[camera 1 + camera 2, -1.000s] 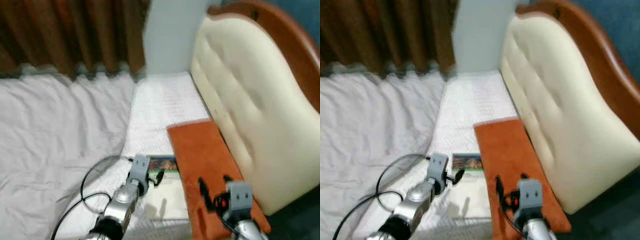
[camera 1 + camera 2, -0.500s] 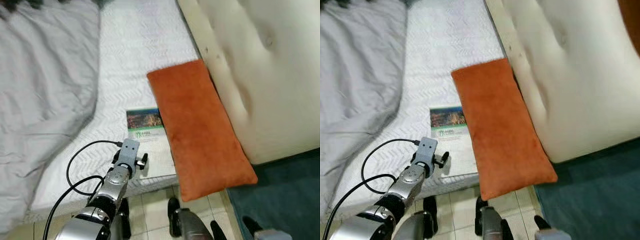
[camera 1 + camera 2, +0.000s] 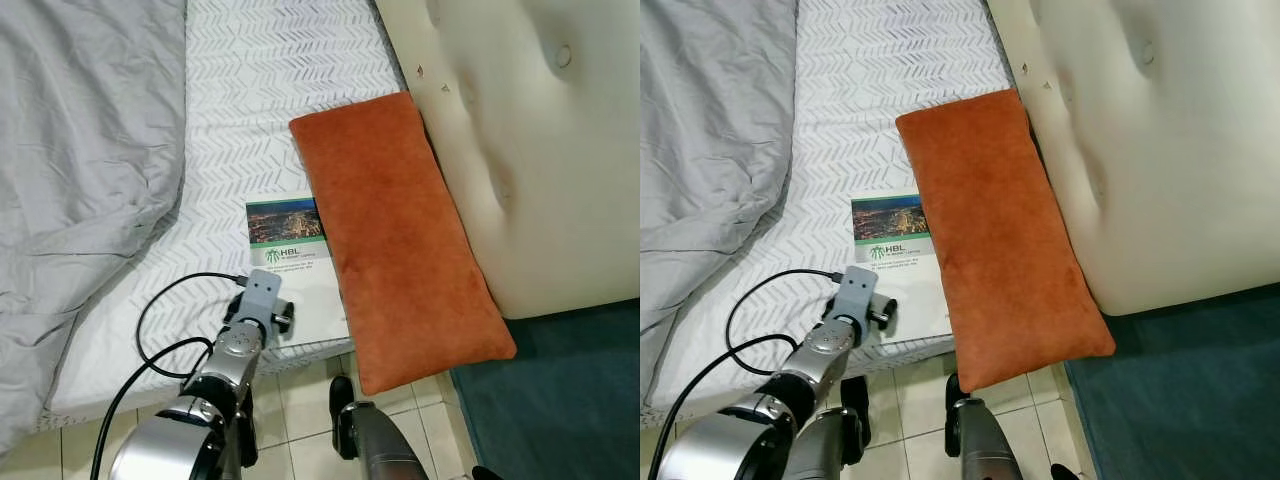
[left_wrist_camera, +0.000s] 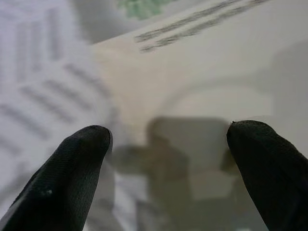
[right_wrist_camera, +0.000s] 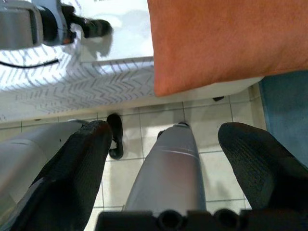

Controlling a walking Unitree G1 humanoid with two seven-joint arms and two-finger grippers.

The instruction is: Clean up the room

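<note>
Right gripper (image 5: 166,168) is hanging high over the tiled floor (image 5: 226,125) beside the robot's own silver legs (image 5: 166,163), jaws released and spread wide, holding nothing. Left gripper (image 3: 283,318) is reaching over the near edge of the bed (image 3: 300,60), jaws parted and empty, positioned just above the lower white part of the booklet (image 3: 295,265); the left wrist view is showing both black fingertips (image 4: 72,173) straddling the booklet's printed page. A black cable (image 3: 160,320) is looping from the left arm across the mattress. The booklet is lying flat on the white patterned sheet, its right edge tucked against the orange pillow (image 3: 395,225), which is leaning along the cream padded headboard (image 3: 530,140) and overhanging the mattress edge. A grey duvet (image 3: 80,150) is lying rumpled further left
</note>
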